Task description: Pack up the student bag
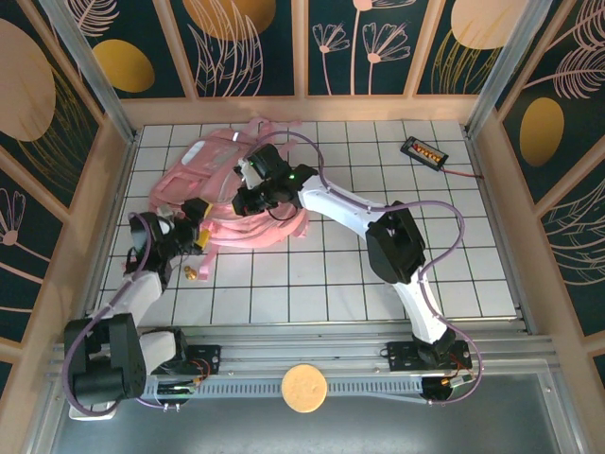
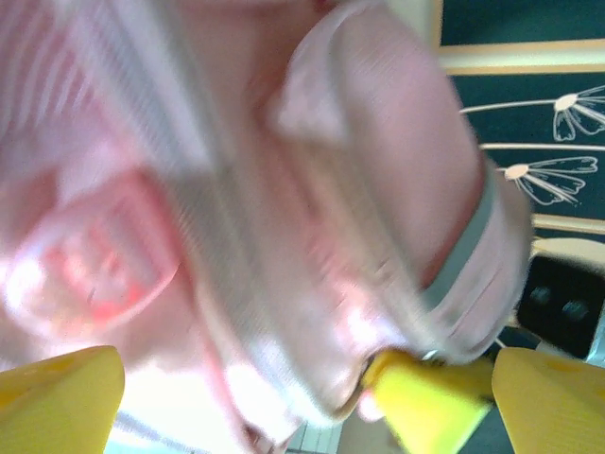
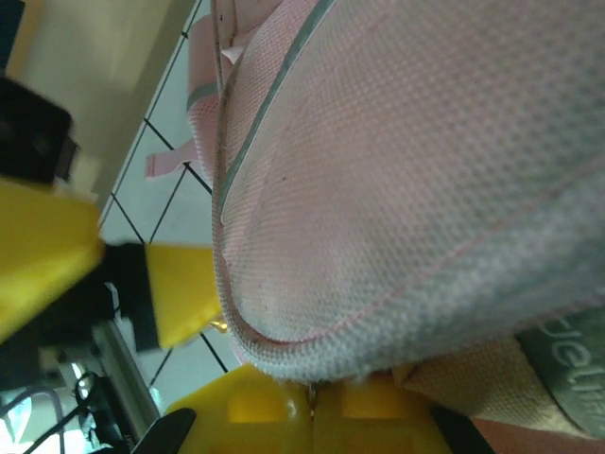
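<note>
The student bag [image 1: 213,184], a large soft pink backpack, lies crumpled on the tiled table at the back left. Its mesh fabric [image 3: 397,170] and a pale strip [image 2: 463,246] are seen close up in both wrist views. My right gripper [image 3: 312,411] is shut on the bag's zipped edge, its yellow fingers pressed together; from above it sits over the bag's middle [image 1: 244,197]. My left gripper [image 2: 307,388] is at the bag's near edge [image 1: 196,236], its yellow fingers [image 2: 57,402] wide apart with blurred bag fabric between them.
A small gold object [image 1: 192,274] lies on the tiles just in front of the left gripper. A black device with a red wire [image 1: 423,151] rests at the back right. A beige disc [image 1: 302,388] sits on the front rail. Wooden walls enclose the table.
</note>
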Available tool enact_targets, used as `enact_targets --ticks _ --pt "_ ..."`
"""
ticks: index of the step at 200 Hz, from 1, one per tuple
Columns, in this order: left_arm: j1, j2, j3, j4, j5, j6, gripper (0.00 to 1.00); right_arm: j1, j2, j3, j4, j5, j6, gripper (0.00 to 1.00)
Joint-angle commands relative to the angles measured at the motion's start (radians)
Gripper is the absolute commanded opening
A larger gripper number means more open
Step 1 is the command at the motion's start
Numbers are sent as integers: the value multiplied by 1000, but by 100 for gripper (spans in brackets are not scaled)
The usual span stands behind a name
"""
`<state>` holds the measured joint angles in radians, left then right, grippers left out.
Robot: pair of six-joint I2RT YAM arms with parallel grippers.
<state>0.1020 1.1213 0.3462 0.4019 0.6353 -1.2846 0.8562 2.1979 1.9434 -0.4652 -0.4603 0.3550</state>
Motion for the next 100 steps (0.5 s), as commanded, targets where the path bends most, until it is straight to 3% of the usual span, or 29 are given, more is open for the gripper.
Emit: enact_targets --ticks 1,39,72,100 --pt "-68 -35 -63 101 -62 -130 99 17 2 55 35 -60 20 0" --pt "-133 41 -69 221 -133 -205 81 33 1 58 26 -61 14 0" --pt "-135 146 -26 300 -160 -210 73 49 -5 57 14 -60 12 0" --pt "-142 244 25 359 -152 -203 40 58 -6 61 -1 -64 12 0"
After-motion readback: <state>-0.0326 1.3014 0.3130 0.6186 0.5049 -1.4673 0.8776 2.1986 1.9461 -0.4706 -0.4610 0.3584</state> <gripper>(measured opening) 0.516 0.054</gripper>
